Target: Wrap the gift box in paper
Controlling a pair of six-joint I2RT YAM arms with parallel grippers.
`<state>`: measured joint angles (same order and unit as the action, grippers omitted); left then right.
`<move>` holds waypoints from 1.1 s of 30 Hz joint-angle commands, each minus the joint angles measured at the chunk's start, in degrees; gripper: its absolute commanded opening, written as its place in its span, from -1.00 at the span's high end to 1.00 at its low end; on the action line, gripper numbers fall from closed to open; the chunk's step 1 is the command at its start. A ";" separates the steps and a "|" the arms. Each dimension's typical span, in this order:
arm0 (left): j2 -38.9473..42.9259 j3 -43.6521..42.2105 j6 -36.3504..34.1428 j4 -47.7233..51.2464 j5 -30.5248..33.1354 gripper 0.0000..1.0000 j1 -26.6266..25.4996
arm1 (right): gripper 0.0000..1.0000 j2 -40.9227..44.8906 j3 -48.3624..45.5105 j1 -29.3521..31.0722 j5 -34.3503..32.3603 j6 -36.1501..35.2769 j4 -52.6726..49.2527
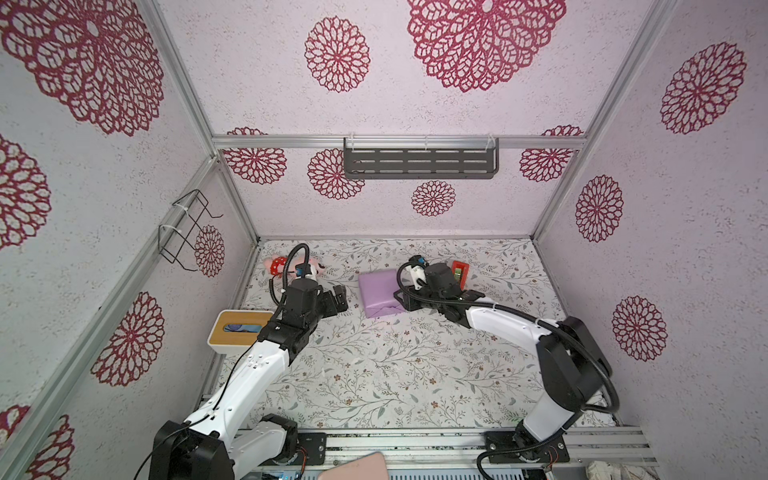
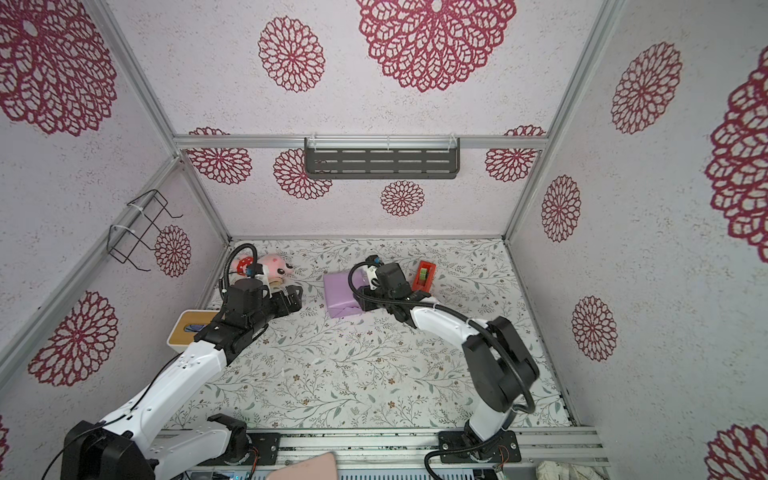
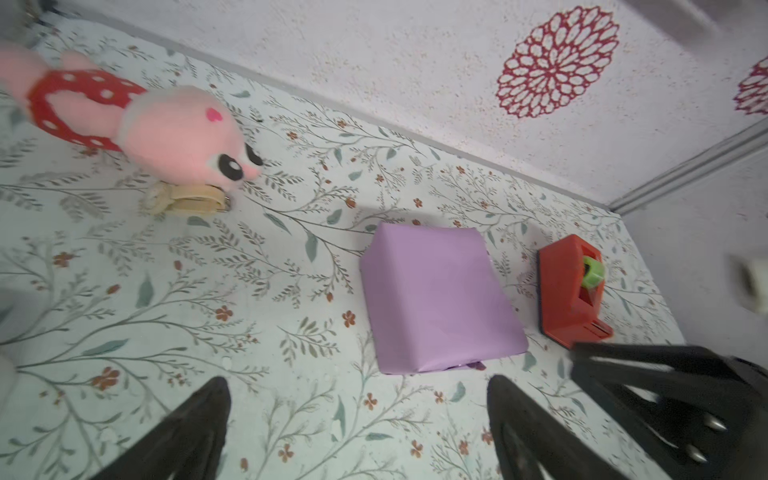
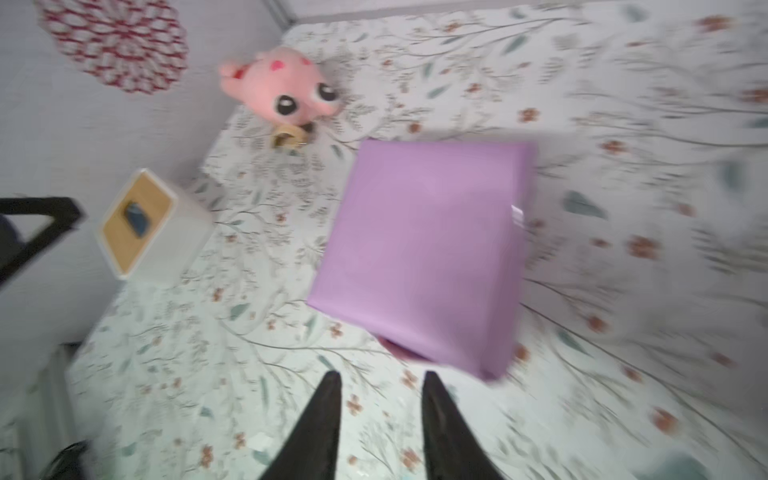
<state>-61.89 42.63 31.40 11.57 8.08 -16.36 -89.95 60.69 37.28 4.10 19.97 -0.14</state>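
The paper (image 1: 379,293) (image 2: 343,293), lilac side out, is folded into a squarish parcel lying on the floral table towards the back. The gift box is hidden inside it. In the left wrist view the parcel (image 3: 436,295) shows smooth faces, with a small flap sticking out at its near bottom edge. My left gripper (image 1: 341,298) (image 3: 357,382) stands wide open just left of the parcel, holding nothing. At the parcel's right side, my right gripper (image 1: 400,301) (image 4: 381,374) has its fingers apart with only table between them. The parcel (image 4: 428,249) lies just beyond its tips.
A red tape dispenser (image 1: 459,272) stands right of the parcel, behind the right wrist. A pink plush toy (image 1: 291,264) and a small beige object (image 3: 191,199) lie at the back left. A white tissue box with a wooden top (image 1: 239,330) sits by the left wall.
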 commanded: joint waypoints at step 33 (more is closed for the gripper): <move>-19.45 -19.40 -25.87 -55.18 -6.11 -0.95 23.82 | -0.98 2.94 -49.66 -39.39 -12.00 -15.07 74.02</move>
<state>-79.77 25.67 8.47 -35.51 3.20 6.92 -87.31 10.85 -1.74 -10.57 4.23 64.05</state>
